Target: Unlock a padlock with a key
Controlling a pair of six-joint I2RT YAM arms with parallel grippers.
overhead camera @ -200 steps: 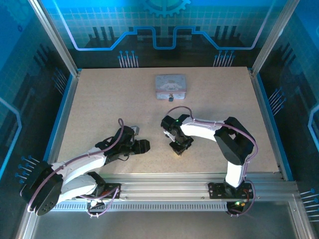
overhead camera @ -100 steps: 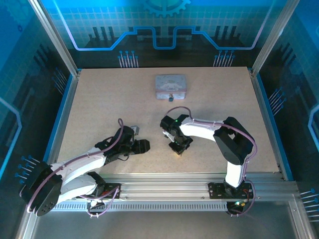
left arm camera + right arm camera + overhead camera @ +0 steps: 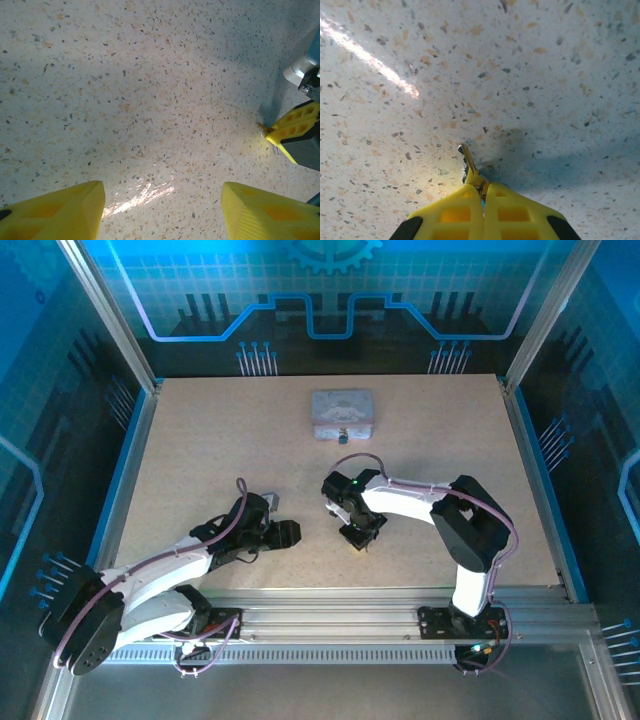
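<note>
The key (image 3: 468,161) is a thin metallic sliver sticking out from the yellow fingertips of my right gripper (image 3: 483,192), which is shut on it. Its tip points at the speckled tabletop just above the surface. In the top view the right gripper (image 3: 360,540) hangs low over the table's near middle. The left gripper (image 3: 292,532) lies to its left, open and holding nothing, with both yellow fingers (image 3: 55,212) spread wide. The left wrist view catches the key's tip (image 3: 262,129) at the right gripper's fingers (image 3: 292,127). The tiny dark padlock (image 3: 342,436) sits against the tin's front edge.
A rounded silver-grey tin box (image 3: 343,412) stands at the far middle of the table (image 3: 200,460). Blue rails and glass panels enclose the table on all sides. Bare tabletop separates the grippers from the tin.
The right gripper has closed on the key. The left arm has not moved.
</note>
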